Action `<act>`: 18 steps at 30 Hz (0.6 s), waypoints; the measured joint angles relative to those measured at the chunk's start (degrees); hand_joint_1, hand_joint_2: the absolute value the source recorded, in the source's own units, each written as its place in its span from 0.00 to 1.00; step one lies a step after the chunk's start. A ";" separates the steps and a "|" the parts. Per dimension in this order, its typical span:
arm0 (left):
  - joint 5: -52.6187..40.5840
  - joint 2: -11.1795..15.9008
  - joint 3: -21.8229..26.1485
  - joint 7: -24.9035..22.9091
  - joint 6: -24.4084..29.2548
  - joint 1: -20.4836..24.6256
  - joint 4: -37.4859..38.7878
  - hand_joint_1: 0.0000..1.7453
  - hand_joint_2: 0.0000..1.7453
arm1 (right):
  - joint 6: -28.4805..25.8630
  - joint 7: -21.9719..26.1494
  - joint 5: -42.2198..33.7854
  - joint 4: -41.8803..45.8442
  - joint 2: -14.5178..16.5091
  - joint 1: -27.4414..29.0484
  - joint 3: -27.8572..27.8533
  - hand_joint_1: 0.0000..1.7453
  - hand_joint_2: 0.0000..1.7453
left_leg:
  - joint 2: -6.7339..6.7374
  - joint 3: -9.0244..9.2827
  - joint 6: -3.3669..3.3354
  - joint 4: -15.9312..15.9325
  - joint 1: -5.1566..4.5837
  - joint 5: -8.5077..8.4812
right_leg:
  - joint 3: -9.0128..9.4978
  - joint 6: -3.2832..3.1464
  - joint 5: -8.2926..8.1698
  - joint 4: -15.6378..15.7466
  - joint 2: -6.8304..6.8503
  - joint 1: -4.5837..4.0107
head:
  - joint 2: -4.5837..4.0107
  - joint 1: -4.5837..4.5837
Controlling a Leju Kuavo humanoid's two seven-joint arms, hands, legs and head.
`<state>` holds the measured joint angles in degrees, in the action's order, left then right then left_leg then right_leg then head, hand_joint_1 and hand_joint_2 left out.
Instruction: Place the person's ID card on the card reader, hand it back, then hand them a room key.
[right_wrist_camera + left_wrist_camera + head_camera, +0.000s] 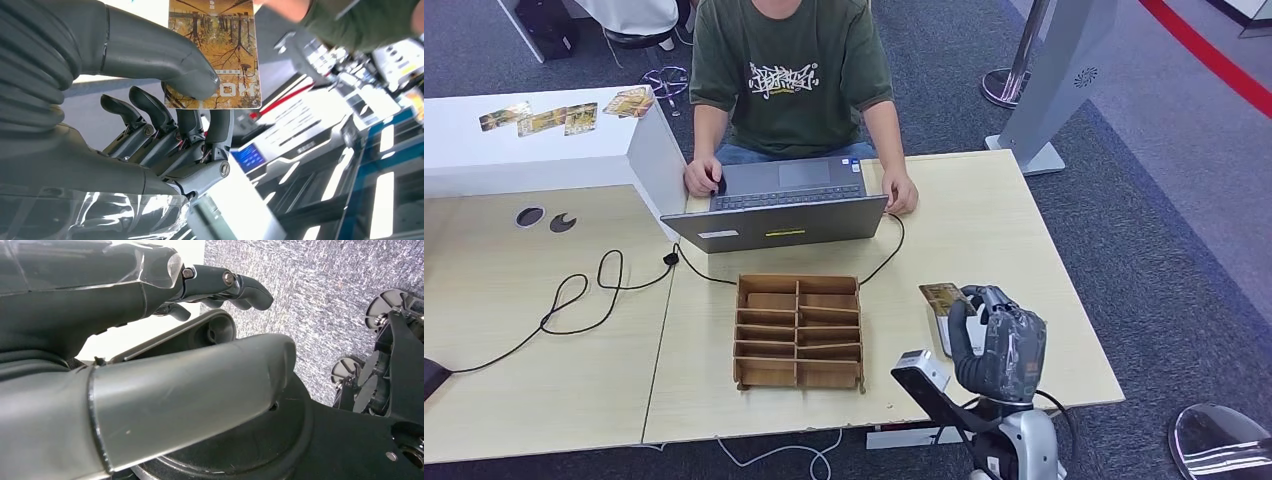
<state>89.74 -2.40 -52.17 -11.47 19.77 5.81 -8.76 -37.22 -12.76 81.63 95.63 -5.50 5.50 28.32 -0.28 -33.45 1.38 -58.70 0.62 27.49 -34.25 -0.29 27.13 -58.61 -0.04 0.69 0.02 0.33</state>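
Note:
My right hand (1001,346) hovers over the table's right front part, pinching a card with a brown and gold picture (943,296) between thumb and fingers. The right wrist view shows the thumb (165,55) pressed on that card (216,45), with the other fingers behind it. A white flat device (944,337), partly hidden by the hand, lies just under the card. The person in a green T-shirt (789,75) sits across the table, both hands at a laptop (782,205). My left hand (150,355) hangs over grey carpet, fingers apart, holding nothing.
A wooden divided tray (799,331) stands mid-table, left of my right hand. A black cable (594,290) winds across the left part of the table. Several cards (554,117) lie on the white counter at the far left. A grey stand (1064,80) rises beyond the table's right corner.

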 joint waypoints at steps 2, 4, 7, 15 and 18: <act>0.00 -0.05 0.03 0.00 0.05 -0.01 0.00 0.00 0.00 | 0.00 -0.14 0.54 1.32 0.44 1.02 -1.87 1.00 1.00 | 0.00 0.00 0.00 0.00 0.00 0.00 | 0.00 0.00 0.00 0.00 0.00 0.00 | -0.01 0.00; 0.00 -0.10 0.06 0.00 0.09 -0.01 0.00 0.00 0.00 | 0.00 -0.19 1.01 2.35 0.87 1.85 -3.45 1.00 1.00 | 0.00 0.00 0.00 0.00 0.00 0.00 | 0.00 0.00 0.00 0.00 0.00 0.00 | 0.00 0.01; 0.00 -0.15 0.24 0.00 0.12 -0.01 0.00 0.00 0.00 | 0.00 -0.24 1.67 3.60 1.51 2.78 -5.44 1.00 1.00 | 0.00 0.01 0.00 0.00 0.00 0.00 | 0.00 0.00 0.00 -0.01 -0.01 0.00 | 0.00 0.01; -0.07 -0.41 0.90 -0.15 0.12 -0.01 0.00 0.00 0.00 | 0.00 0.23 2.45 5.52 3.03 3.60 -8.77 1.00 1.00 | 0.01 0.00 0.00 0.00 0.00 0.00 | 0.01 0.00 0.00 -0.01 -0.01 0.00 | -0.02 0.00; -0.51 -0.42 0.91 -0.46 0.07 -0.01 0.00 0.00 0.00 | 0.01 1.46 2.13 5.62 3.66 3.13 -9.29 1.00 1.00 | 0.01 0.00 0.00 0.00 0.00 0.00 | 0.01 0.00 0.00 -0.01 -0.01 0.00 | -0.01 0.00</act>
<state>89.23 -2.82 -51.25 -11.94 19.84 5.80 -8.76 -37.21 -11.30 83.76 101.26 -1.84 8.63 19.03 -0.27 -33.45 1.38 -58.70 0.62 27.48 -34.24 -0.29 27.12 -58.62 -0.05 0.69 0.01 0.33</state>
